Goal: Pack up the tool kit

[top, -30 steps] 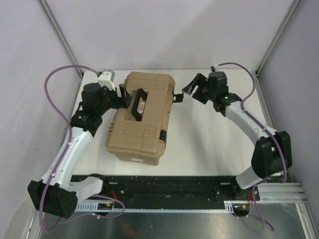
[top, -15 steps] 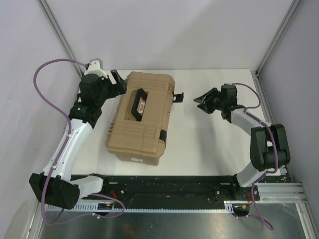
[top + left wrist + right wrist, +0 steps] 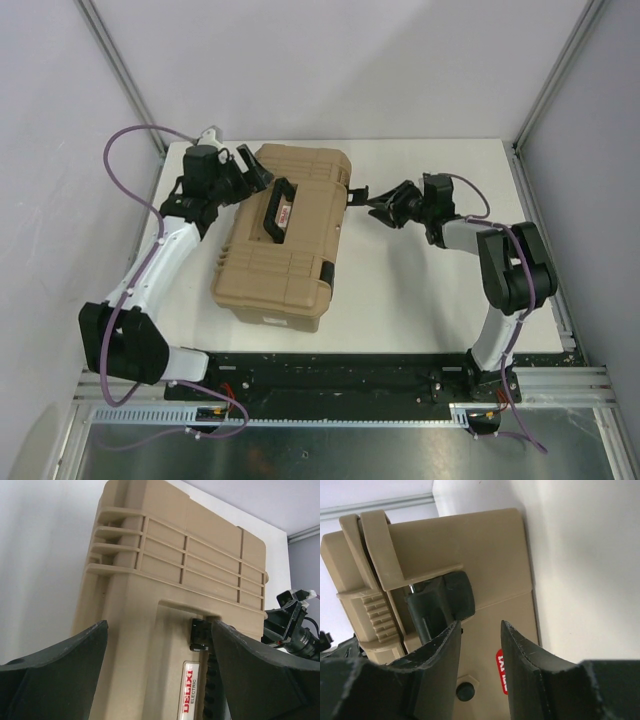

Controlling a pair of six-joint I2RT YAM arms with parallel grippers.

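Observation:
The tan tool case [image 3: 285,235] lies closed on the white table, its black handle [image 3: 273,208] on the lid. My left gripper [image 3: 252,170] is open over the far left part of the lid. In the left wrist view its jaws [image 3: 160,670] straddle the lid [image 3: 165,580] near the handle's end and the red DELIXI label [image 3: 189,694]. My right gripper [image 3: 377,206] is partly closed at the case's right end, just beside the raised black latch [image 3: 355,194]. In the right wrist view the latch [image 3: 440,602] sits against my left finger [image 3: 437,655], outside the gap of the gripper [image 3: 480,630].
A second black latch [image 3: 326,272] sits on the case's near right side. The table [image 3: 430,290] is bare white to the right of the case. Grey walls and metal frame posts close in the back and both sides.
My left gripper turned, staying near the case's left edge. My right gripper moved down to the case's right end latch.

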